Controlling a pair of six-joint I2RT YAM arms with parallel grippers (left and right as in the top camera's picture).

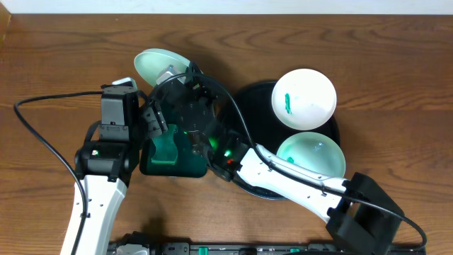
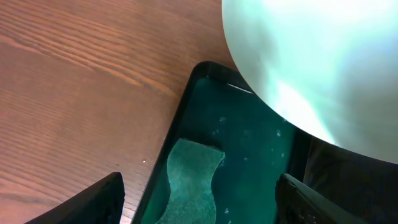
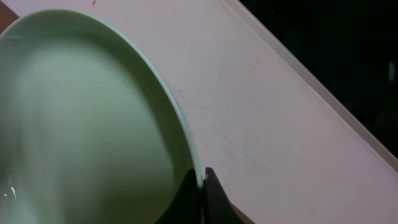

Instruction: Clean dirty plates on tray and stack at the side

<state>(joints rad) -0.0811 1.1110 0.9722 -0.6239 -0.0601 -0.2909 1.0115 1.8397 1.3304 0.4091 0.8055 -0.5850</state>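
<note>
Hanging tilted, hollow upward, plate [image 1: 156, 64] rim pinched by right claw [image 3: 202, 185].

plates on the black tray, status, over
Right gripper shut on rim of pale mint round plate. Left gripper open over green sponge. White green-smeared plate and second mint plate on glossy black round tray. Nothing blocking.

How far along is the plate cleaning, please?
Done: nothing stacked at the side yet. In hand: the right gripper is shut on the rim of a pale mint round plate, over the rectangular dark green tray holding a green sponge; the left gripper hangs open there. Left: a white green-smeared plate and a mint plate on the round black tray.
</note>
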